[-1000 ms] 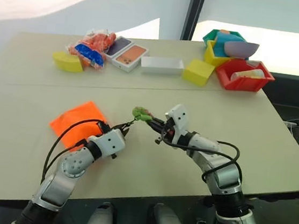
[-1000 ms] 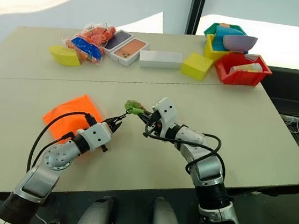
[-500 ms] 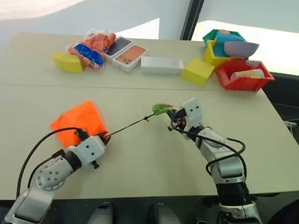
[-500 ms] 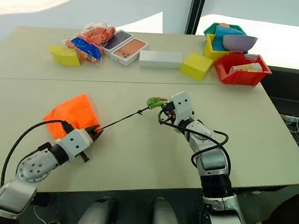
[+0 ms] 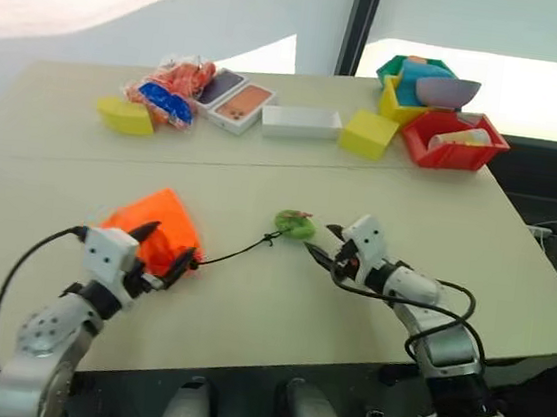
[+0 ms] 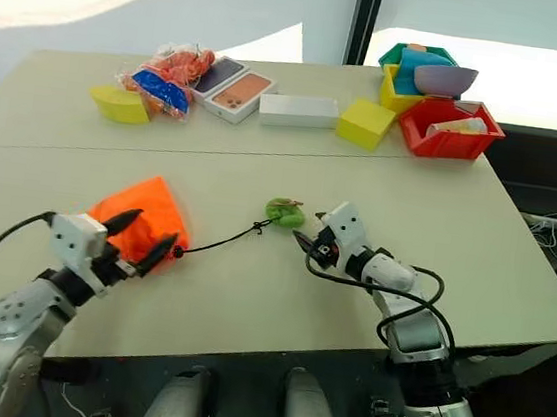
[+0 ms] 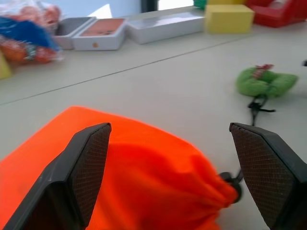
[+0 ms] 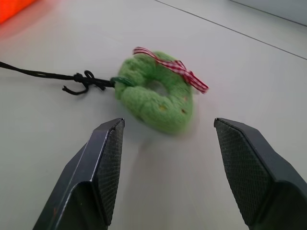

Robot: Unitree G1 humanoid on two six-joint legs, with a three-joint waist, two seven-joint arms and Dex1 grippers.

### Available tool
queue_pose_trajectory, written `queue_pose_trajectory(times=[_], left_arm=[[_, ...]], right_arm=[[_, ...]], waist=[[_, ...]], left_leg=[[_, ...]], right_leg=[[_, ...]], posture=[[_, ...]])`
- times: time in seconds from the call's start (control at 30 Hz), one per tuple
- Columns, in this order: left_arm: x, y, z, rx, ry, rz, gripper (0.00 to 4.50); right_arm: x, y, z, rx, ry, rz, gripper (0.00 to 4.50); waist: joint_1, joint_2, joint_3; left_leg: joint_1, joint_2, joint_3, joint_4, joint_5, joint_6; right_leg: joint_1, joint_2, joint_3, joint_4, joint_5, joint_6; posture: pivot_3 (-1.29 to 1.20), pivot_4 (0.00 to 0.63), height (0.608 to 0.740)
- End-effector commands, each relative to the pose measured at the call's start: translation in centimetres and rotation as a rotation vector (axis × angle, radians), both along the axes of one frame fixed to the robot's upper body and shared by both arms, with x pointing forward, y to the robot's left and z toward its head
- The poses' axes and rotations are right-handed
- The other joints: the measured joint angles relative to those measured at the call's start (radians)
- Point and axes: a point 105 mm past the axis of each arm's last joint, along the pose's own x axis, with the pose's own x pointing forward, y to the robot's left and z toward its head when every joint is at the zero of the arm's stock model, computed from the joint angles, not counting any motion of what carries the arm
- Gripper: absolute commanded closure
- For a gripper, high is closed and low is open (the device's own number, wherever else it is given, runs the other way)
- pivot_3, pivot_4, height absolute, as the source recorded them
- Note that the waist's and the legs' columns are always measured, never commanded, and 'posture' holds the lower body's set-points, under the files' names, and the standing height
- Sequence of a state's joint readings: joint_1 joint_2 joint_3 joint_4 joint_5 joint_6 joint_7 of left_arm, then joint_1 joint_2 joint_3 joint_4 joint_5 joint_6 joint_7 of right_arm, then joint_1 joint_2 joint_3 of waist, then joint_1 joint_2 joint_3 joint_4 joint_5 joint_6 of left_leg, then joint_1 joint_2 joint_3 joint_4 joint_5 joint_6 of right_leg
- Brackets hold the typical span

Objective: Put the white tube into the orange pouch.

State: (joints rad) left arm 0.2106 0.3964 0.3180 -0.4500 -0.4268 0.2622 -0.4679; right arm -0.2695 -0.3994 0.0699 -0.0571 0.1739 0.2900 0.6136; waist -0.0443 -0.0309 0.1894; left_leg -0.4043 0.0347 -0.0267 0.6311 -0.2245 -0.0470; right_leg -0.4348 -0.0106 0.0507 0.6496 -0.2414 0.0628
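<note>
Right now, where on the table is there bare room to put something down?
Bare table lies right of the green toggle, up to the edge, and in front of the black cord. The far edge is crowded, from the snack packets to the red bin.

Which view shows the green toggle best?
Right wrist view: the green toggle sits close between the open jaws, its red-checked bow and cord knot clear. In the left wrist view it's off to one side; in the eye views, a small blob.
</note>
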Motion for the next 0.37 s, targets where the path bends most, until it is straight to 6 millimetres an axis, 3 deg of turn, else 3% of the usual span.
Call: queue_pose_trajectory(times=[0.03,0.17,0.37], left_arm=[[-0.8,5.5,-0.3,-0.033,0.015,0.216,0.32],[-2.4,9.3,-2.2,-0.026,0.081,0.342,0.32],[-4.3,9.6,-3.3,-0.009,0.12,0.337,0.32]], right_arm=[[-0.2,-2.2,1.5,0.12,-0.042,-0.035,1.43],[-0.8,-3.4,1.4,0.173,-0.025,-0.019,1.43],[-2.1,-2.8,1.0,0.159,-0.004,0.066,1.43]], waist=[[0.0,0.0,0.0],[0.0,0.0,0.0],[0.002,0.0,0.0]], left_leg=[[0.001,0.0,0.0,0.0,0.0,0.0],[0.002,0.0,0.0,-0.001,0.0,0.0],[0.002,0.0,0.0,0.0,0.0,0.0]], right_leg=[[0.001,0.0,0.0,0.0,0.0,0.0],[0.003,0.0,0.0,-0.001,-0.001,0.0],[0.003,-0.001,0.0,-0.002,-0.001,-0.001]], posture=[[0.0,0.15,0.74],[0.0,0.15,0.74],[0.0,0.15,0.74]])
